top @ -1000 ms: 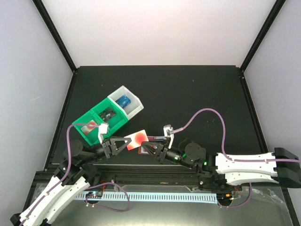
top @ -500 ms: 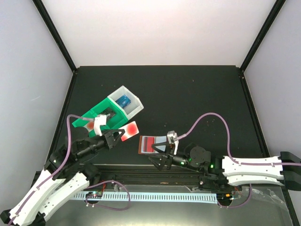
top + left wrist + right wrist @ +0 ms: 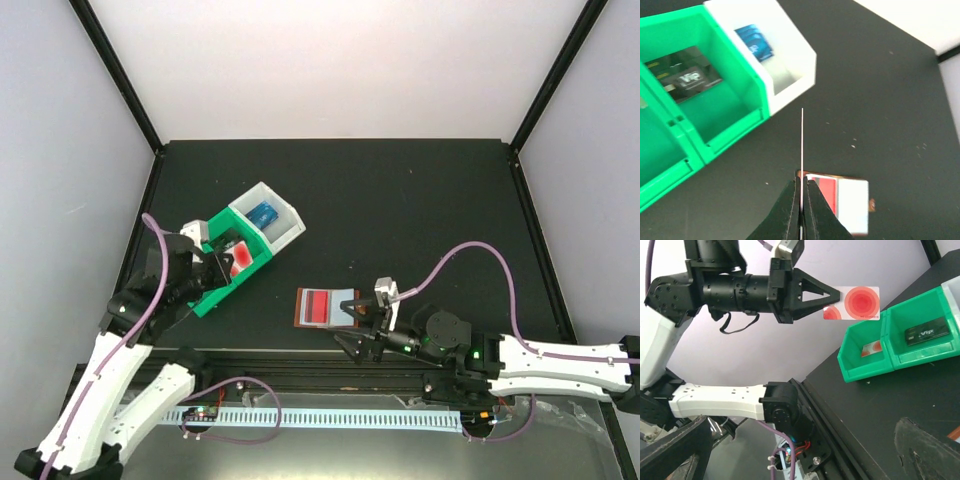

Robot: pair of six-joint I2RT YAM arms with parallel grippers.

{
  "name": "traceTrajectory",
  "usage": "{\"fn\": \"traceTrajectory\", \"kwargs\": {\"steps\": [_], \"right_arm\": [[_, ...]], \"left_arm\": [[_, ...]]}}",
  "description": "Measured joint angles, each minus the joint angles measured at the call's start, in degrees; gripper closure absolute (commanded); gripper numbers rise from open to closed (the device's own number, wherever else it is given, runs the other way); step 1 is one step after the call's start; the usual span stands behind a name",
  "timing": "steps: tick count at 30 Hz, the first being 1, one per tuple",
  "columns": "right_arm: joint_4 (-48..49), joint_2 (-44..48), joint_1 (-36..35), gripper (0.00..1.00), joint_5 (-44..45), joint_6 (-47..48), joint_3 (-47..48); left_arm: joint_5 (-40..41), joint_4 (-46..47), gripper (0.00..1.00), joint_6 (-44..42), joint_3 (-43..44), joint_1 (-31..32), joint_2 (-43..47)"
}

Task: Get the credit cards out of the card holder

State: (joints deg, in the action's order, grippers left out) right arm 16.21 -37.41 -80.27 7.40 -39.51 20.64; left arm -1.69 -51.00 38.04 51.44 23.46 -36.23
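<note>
My left tool [image 3: 801,185] is clamped on just one edge of the red card [image 3: 852,303] above the green bin [image 3: 865,365], so a slip could land it on a divider. The card holder [image 3: 327,308] lies unpinned at the near centre of the surface. My right tool [image 3: 346,332] is apart beside it.

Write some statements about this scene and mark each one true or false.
1. The left gripper pinches a white card with red circles. True.
2. The blue card lies in the white compartment of the bin. True.
3. The right gripper is shut on the card holder. False: its jaws stand open.
4. The card holder sits inside the bin. False: it lies on the black table, apart from the bin.
</note>
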Motion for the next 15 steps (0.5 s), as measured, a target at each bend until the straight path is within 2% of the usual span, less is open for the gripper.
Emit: {"fn": "traceTrajectory", "kwargs": {"steps": [4, 5, 6, 9, 15], "right_arm": [[-3.2, 3.2, 0.0, 0.00, 0.9, 1.8, 0.0], [-4.0, 4.0, 0.0, 0.00, 1.1, 2.3, 0.0], [-4.4, 4.4, 0.0, 0.00, 1.2, 2.6, 0.0], [-6.5, 5.9, 0.0, 0.00, 1.6, 3.8, 0.0], [-9.4, 6.9, 0.0, 0.00, 1.5, 5.7, 0.6]], "left_arm": [[-2.3, -0.9, 0.98, -2.2, 0.0, -8.5, -3.6], [-3.3, -1.2, 0.98, -3.4, 0.0, -12.7, -4.8], [-3.4, -1.3, 0.98, -3.5, 0.0, -12.9, -4.9], [-4.6, -1.4, 0.99, -6.1, 0.0, -20.9, -6.1], [-9.2, -0.7, 0.98, -9.3, -0.1, -32.4, -11.1]]}}
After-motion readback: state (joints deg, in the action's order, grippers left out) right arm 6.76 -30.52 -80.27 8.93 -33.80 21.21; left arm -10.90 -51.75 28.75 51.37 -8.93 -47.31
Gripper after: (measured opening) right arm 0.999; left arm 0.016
